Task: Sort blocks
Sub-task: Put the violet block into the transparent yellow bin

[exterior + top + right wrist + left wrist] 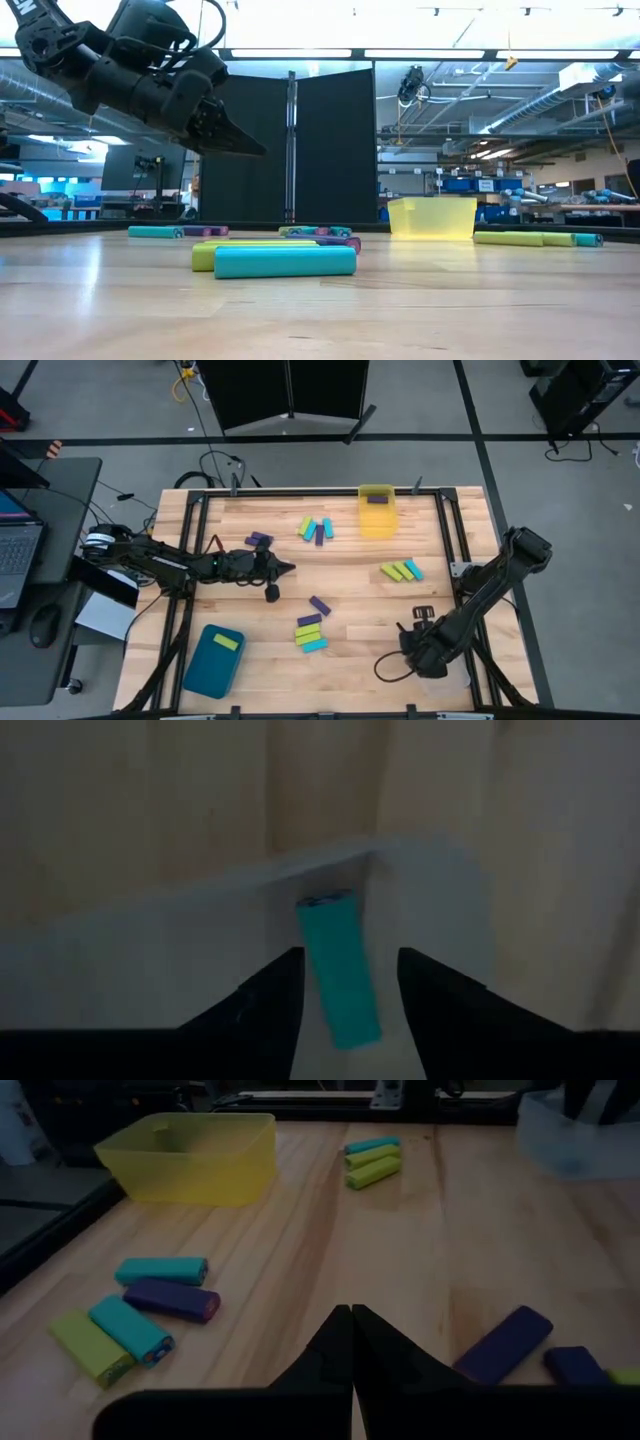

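While right gripper (pixel 348 982) hangs spread, cyan block (pixel 340 968) lies between fingers in clear bin (pixel 180 950); left gripper (pixel 352 1325) pressed together.

Left claw (pixel 352 1342) closed, raised; right claw (pixel 348 990) parted, pointing down

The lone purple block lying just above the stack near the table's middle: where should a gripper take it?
Grip the flat purple rectangular block across its narrow width at mid-length, coming straight down. It lies flat and diagonal on the wooden table, apart from the lime and cyan stack, so both long sides look free. The shut left gripper is nearest.
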Tool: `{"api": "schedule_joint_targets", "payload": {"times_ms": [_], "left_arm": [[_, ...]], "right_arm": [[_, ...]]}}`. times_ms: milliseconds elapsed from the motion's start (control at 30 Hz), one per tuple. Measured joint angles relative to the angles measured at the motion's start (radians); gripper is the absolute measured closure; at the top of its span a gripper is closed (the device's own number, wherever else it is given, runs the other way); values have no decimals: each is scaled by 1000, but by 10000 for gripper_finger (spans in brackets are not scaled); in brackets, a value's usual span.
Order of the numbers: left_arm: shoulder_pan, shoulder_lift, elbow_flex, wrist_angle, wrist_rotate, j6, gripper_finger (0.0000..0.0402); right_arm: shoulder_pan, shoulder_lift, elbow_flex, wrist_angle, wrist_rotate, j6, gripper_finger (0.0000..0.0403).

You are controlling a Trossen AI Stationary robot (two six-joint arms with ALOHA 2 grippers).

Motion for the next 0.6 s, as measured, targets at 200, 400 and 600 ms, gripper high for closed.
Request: {"api": "schedule_joint_targets", "payload": {"times_ms": [200,400,600], "left_arm": [[0,0,0,0,4,-5,396],[0,0,0,0,8,-6,396],[0,0,0,-3,15,17,396]], "right_arm": [[-19,0,208,-225,75,43,231],[-141,-3,248,-198,128,129,236],[-308,-3,146,173,128,-29,236]]}}
